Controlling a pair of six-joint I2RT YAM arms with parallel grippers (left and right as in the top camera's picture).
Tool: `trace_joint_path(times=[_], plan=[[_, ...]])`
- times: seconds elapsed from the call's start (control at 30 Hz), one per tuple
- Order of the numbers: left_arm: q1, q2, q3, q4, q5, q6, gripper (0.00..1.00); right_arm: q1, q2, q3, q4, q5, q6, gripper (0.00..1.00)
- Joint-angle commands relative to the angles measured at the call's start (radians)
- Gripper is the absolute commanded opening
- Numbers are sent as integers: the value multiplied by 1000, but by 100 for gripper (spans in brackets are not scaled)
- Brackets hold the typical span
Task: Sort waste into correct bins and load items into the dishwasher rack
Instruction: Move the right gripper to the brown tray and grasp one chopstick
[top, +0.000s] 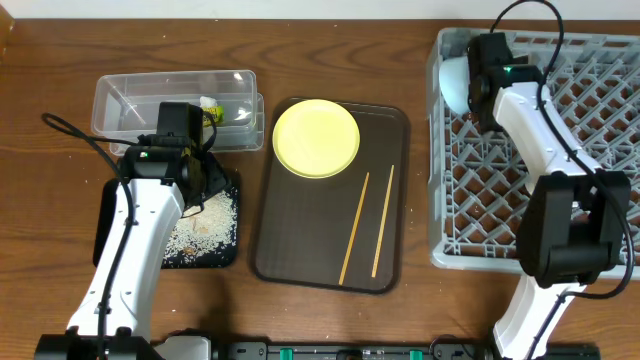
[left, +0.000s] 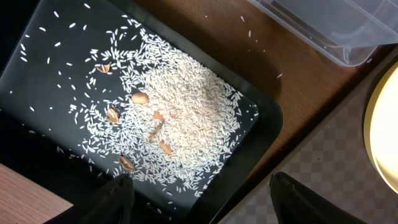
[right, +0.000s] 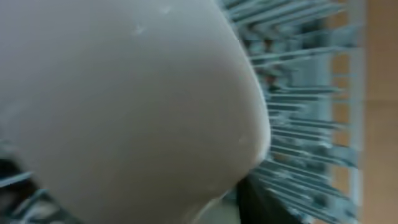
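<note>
My left gripper (left: 199, 205) is open and empty, low over the far end of the black tray (left: 267, 118), which holds loose rice (left: 186, 112) with a few brown bits. In the overhead view the left gripper (top: 195, 175) hovers over the black tray (top: 200, 262). The clear container (top: 120, 100) holds the snack wrapper (top: 212, 112). My right gripper (top: 472, 85) is letting go of a pale bowl (top: 453, 82) at the far left corner of the grey rack (top: 480, 200). The bowl (right: 124, 93) fills the right wrist view. The yellow plate (top: 315, 137) and two chopsticks (top: 355, 225) lie on the brown serving tray (top: 300, 240).
The clear container (left: 323, 31) lies just beyond the black tray. The yellow plate's edge (left: 385, 137) and the brown tray (left: 311, 162) are to its right. The rack's lattice (right: 311, 93) shows behind the bowl. Bare wooden table surrounds everything.
</note>
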Motion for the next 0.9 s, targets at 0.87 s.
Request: trace_joint_path(times=[0.87], plan=[[5, 5, 8, -59, -20, 50, 82, 241, -268, -35, -203, -1023, -14, 79]])
